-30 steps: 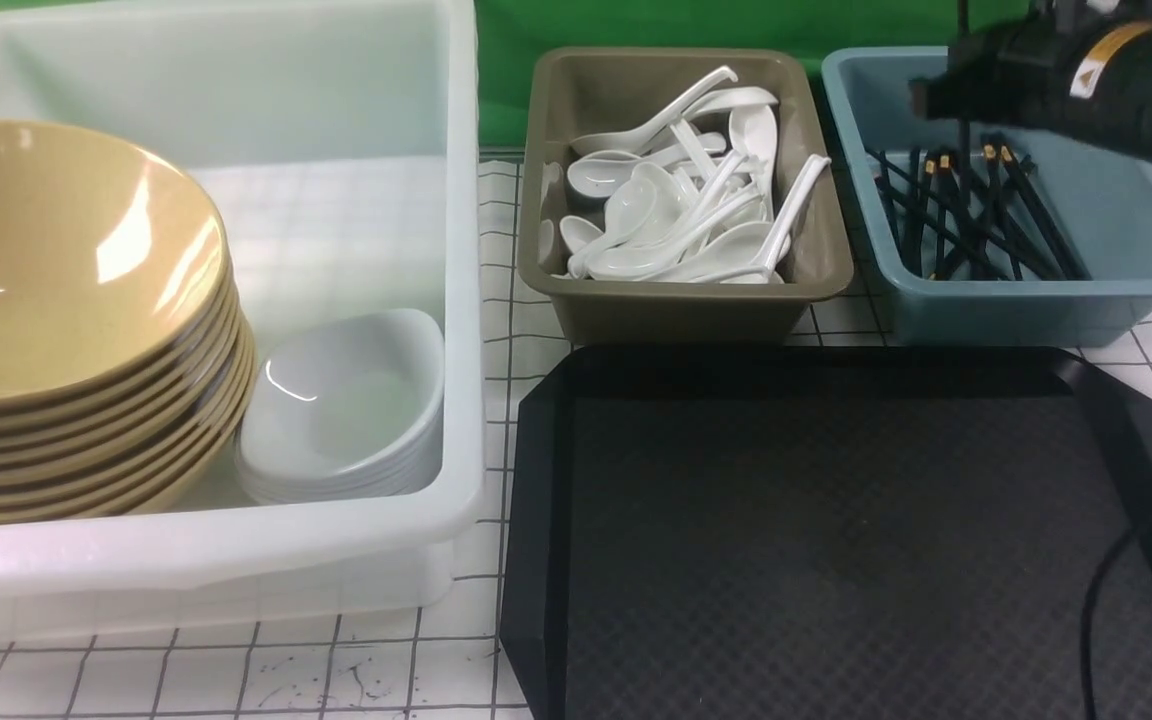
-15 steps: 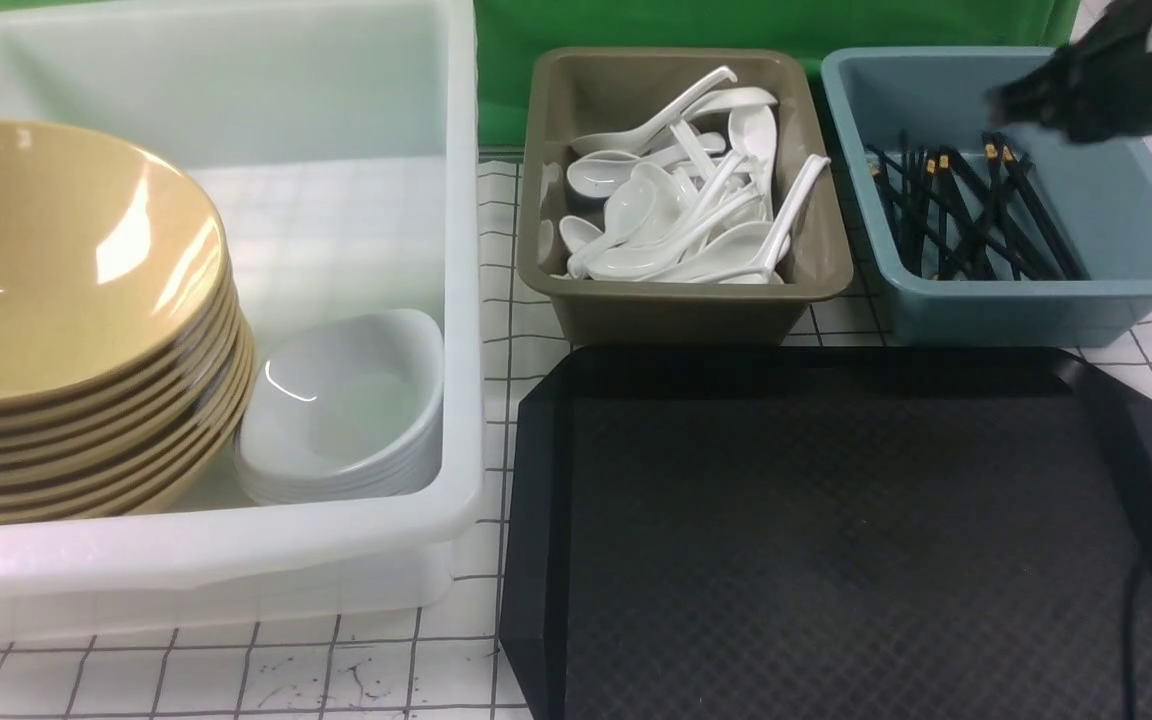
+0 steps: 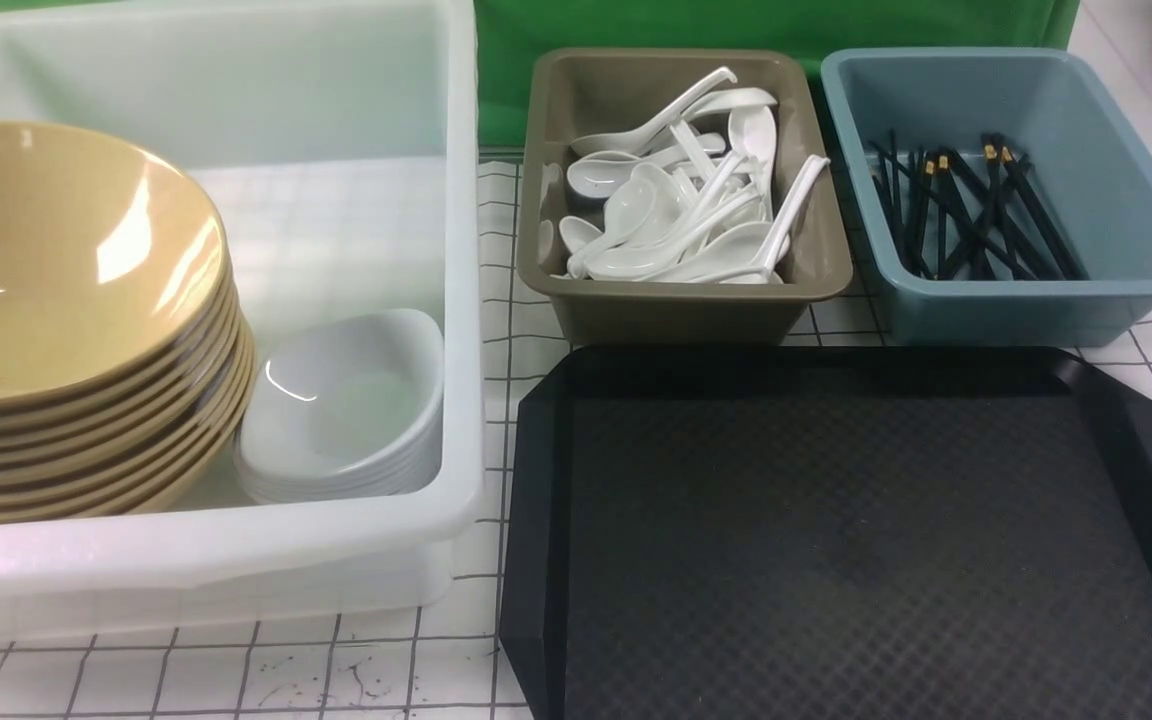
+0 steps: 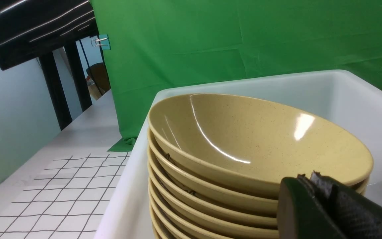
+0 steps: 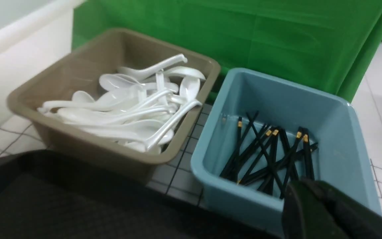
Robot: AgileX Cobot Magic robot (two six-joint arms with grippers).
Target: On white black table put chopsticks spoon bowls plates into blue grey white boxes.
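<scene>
Looked done — bowls (image 3: 66, 300) and plates (image 3: 346, 400) in white box (image 3: 236, 560), spoons (image 3: 676, 220) grey, chopsticks (image 3: 966, 210) blue; tray (image 3: 836, 540) bare. Both grippers (image 4: 313, 181) (image 5: 310, 189) closed, empty.

Glossy, smooth mustard-tan bowls (image 3: 66, 300) with fine dark speckles and bright glints, stacked in a translucent white plastic box (image 3: 356, 560) of satin sheen, beside equally glossy white plates (image 3: 346, 410). Shiny white spoons (image 3: 676, 215) in a smooth olive-grey plastic box (image 3: 681, 310); matt black chopsticks (image 3: 966, 215) with gold bands in a smooth dusty-blue plastic box (image 3: 1016, 310). Black tray (image 3: 836, 540) with a rough diamond-textured matt floor and smoother rim, on a matt white gridded desk (image 3: 236, 680), before a creased green cloth backdrop (image 4: 244, 39); rubbery, pebbled black pad on the left tool (image 4: 313, 181).
</scene>
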